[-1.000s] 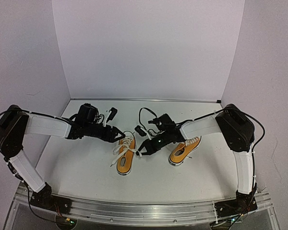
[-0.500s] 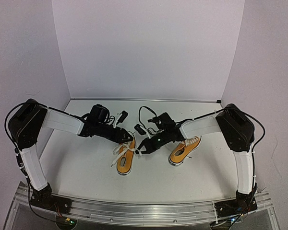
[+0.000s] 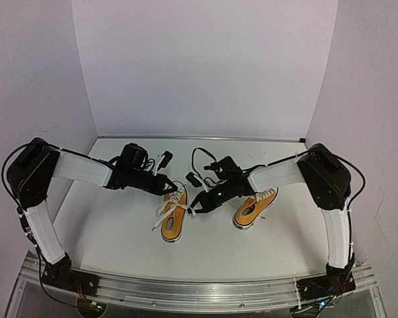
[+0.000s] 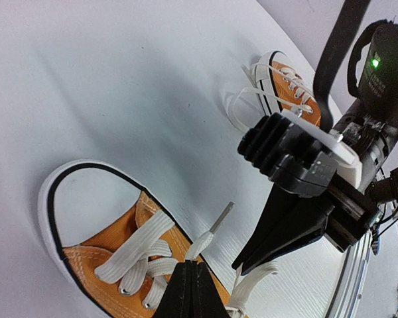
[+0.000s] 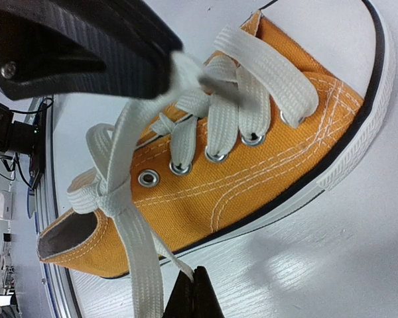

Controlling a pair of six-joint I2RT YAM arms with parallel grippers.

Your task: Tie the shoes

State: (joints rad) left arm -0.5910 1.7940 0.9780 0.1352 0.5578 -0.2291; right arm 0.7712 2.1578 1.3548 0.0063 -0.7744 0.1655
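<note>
Our left gripper (image 4: 190, 277) is pinched tight on a lace end (image 4: 202, 244), whose plastic tip pokes out just past the fingers, above the laced front of the left shoe (image 3: 173, 220). Our right gripper (image 5: 193, 285) is likewise clamped, on the other lace (image 5: 134, 245), low beside the same shoe's flank near the heel opening. The two grippers sit close together, the left one at the shoe's far left and the right one at its right side. The sneaker lies on the table (image 3: 113, 232) left of centre, toe pointing far. In the right wrist view the laces cross once by the top eyelets. We judge that to be a first knot at most, as only small loops show around it. The right shoe (image 3: 254, 208) lies just right of the pair of grippers with its laces spilled loose beside it and neither gripper near them. By our reading the job is in its early part, with the left shoe's knot to be drawn and bowed and the right shoe entirely to do.
</note>
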